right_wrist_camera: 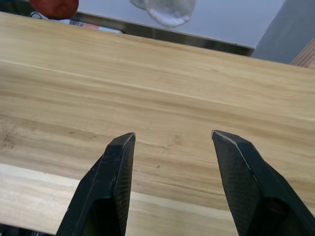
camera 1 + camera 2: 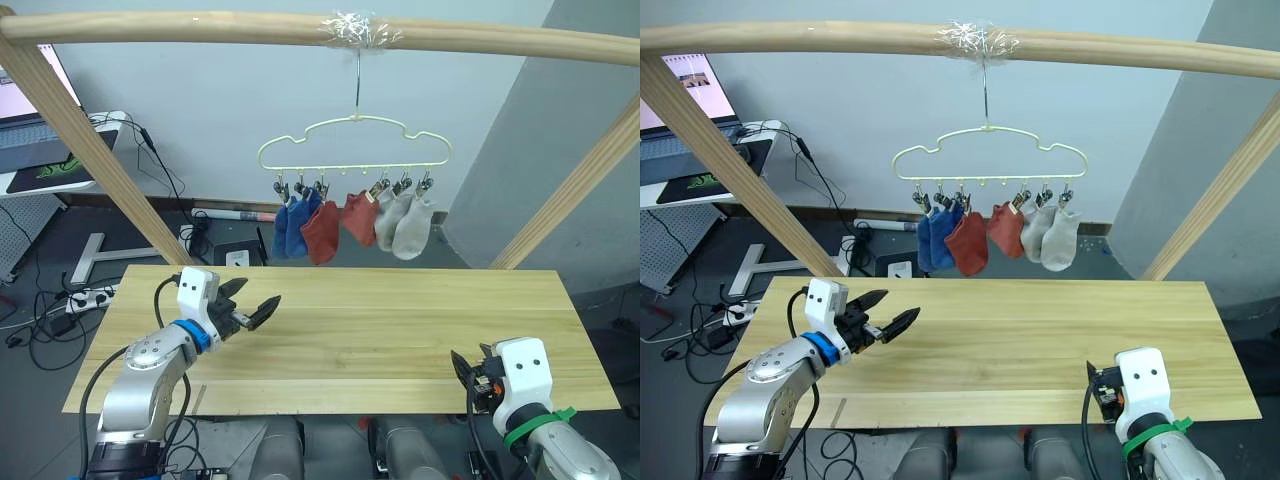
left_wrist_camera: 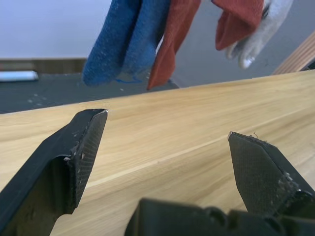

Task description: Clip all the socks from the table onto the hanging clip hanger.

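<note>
The pale-yellow clip hanger [image 2: 355, 140] hangs by its hook from the top pole. Several socks are clipped along its bottom bar: two blue socks [image 2: 293, 225] on the left, two rust red socks [image 2: 322, 232] in the middle, and two light grey socks [image 2: 412, 227] on the right. The table [image 2: 380, 330] of light wood carries no sock. My left gripper [image 2: 260, 297] hovers open over the table's left part, below and left of the blue socks [image 3: 123, 39], with nothing between its fingers. My right gripper [image 1: 172, 135] stands open and holds nothing at the table's front right edge.
Round wooden frame poles [image 2: 90, 150] slant up on both sides of the table, and one pole runs across the top. A desk with a laptop [image 2: 30, 120] stands at the far left. Cables and a power strip [image 2: 85, 297] lie on the floor left of the table.
</note>
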